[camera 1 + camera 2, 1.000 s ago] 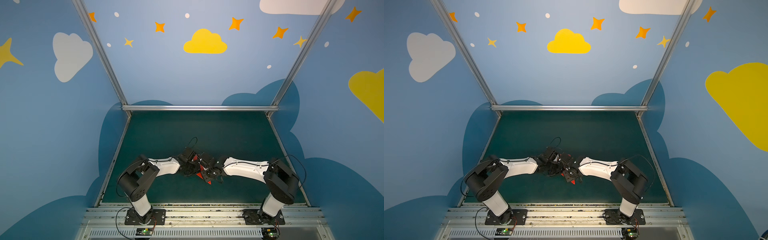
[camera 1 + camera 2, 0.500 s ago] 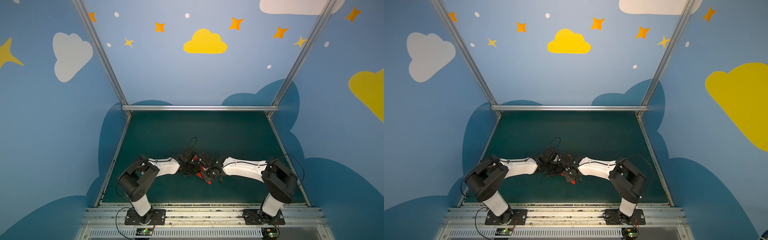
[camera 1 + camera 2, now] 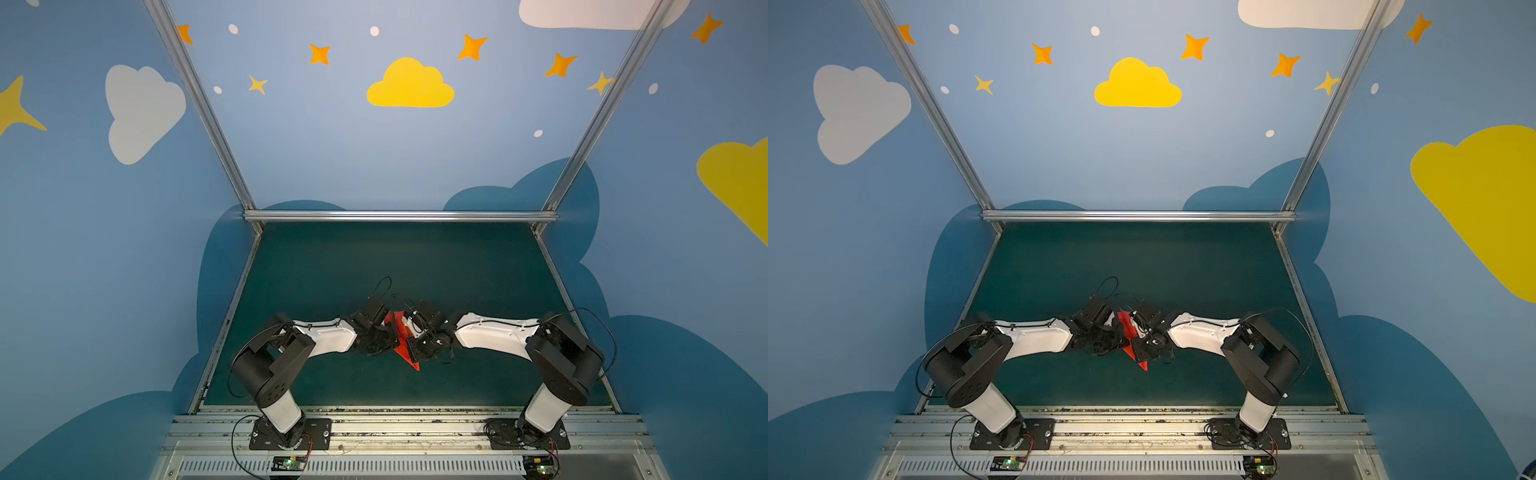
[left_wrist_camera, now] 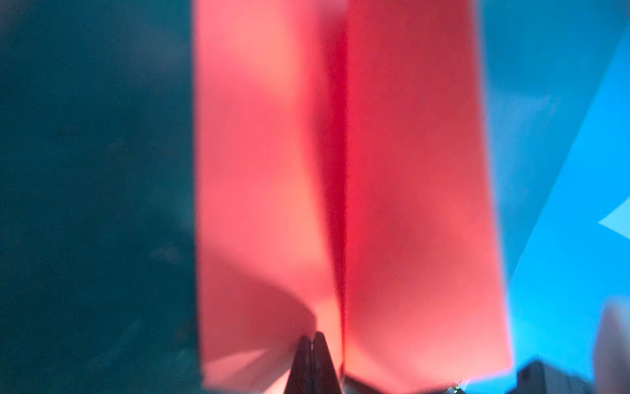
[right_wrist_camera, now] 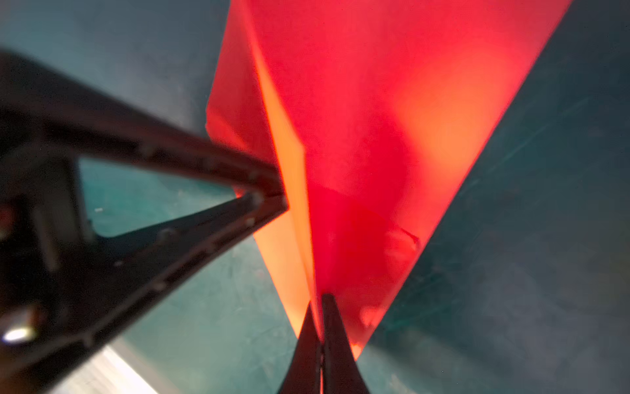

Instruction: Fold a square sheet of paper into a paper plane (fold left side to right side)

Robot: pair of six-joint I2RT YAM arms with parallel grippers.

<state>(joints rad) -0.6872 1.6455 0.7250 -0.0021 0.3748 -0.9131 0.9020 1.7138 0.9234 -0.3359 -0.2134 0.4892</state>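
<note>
Paper plane (image 3: 404,338) sitting lower centre in both top views, over green surface (image 3: 374,257), pointed tip aiming at bottom edge. Left tool (image 4: 312,341) pinching red fold. Right tool (image 5: 322,307) having just clamped onto crease, now gripping; two-sided hold likely readying next fold.

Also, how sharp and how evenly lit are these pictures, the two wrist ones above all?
Left wrist view: the red paper is soft and washed pale, the left fingers on it out of focus. Right wrist view: light glows orange through the paper; the right fingers are blurred. Both top views: sharp, evenly lit, though the frame posts lean outward from lens distortion.
</note>
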